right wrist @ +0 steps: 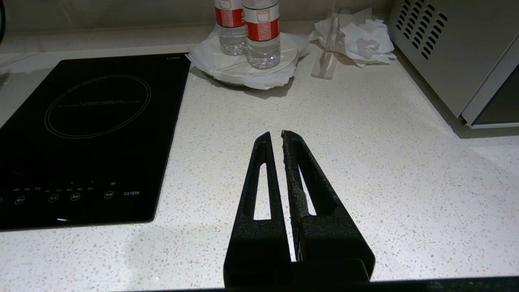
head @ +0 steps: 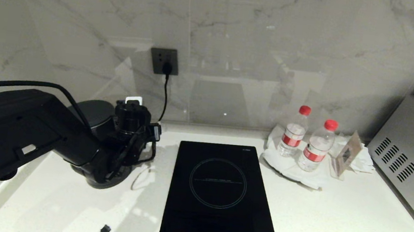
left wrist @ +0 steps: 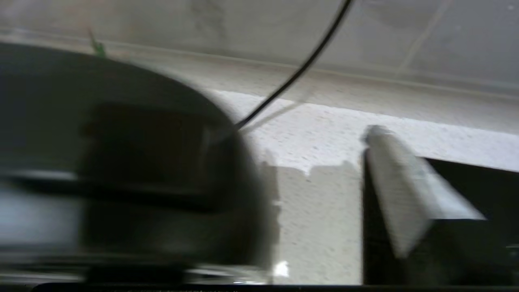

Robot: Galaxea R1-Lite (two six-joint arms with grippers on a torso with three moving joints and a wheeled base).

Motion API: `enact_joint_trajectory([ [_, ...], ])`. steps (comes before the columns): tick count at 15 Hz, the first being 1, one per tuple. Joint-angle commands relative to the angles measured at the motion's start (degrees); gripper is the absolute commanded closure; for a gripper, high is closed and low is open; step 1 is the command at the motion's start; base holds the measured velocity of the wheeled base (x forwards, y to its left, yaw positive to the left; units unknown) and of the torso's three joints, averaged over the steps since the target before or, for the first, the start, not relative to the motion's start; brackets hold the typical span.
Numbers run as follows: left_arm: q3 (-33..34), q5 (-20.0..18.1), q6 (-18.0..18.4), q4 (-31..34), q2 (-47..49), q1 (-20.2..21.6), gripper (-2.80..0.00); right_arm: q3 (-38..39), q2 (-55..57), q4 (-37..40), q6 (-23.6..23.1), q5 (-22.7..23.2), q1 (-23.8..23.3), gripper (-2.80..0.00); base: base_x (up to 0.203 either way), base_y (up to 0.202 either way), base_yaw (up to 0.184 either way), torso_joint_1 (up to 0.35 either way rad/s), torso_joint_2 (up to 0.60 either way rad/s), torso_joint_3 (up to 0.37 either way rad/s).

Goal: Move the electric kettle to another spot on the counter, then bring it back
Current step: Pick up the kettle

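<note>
Left of frame, head view: the left arm reaches across the desk [head: 334, 221] to the kettle [head: 93, 113], which stands at the back left near the wall, largely masked by the wrist. The left pincer [head: 139, 139] sits at the kettle's side, presumably to take the handle; its jaws are wide, not yet shut on anything. Centre: the hob [head: 218, 194]. Right: two bottles [head: 293, 134] on a plate. The right pincer [right wrist: 275, 138] hangs parked over bare desk, jaws together, empty.
</note>
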Motion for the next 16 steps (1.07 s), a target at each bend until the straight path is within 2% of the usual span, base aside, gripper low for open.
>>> enact_joint_trajectory([
  [1,0.24,0.16,-0.08,-0.39,-0.20,0.09,0.00,0.00,0.00,-0.01,-0.02,-0.01,0.02,0.00,0.000,0.000,0.000,0.000,0.00,0.000],
  [13,-0.83,0.25,0.16,-0.09,-0.41,1.54,0.00,0.00,0.00,-0.01,-0.02,0.08,0.02,0.00,0.000,0.000,0.000,0.000,0.00,0.000],
  [16,-3.32,0.10,0.36,3.00,-1.98,2.40,0.00,0.00,0.00,-0.01,-0.02,0.00,-0.05,0.00,0.000,0.000,0.000,0.000,0.00,0.000],
])
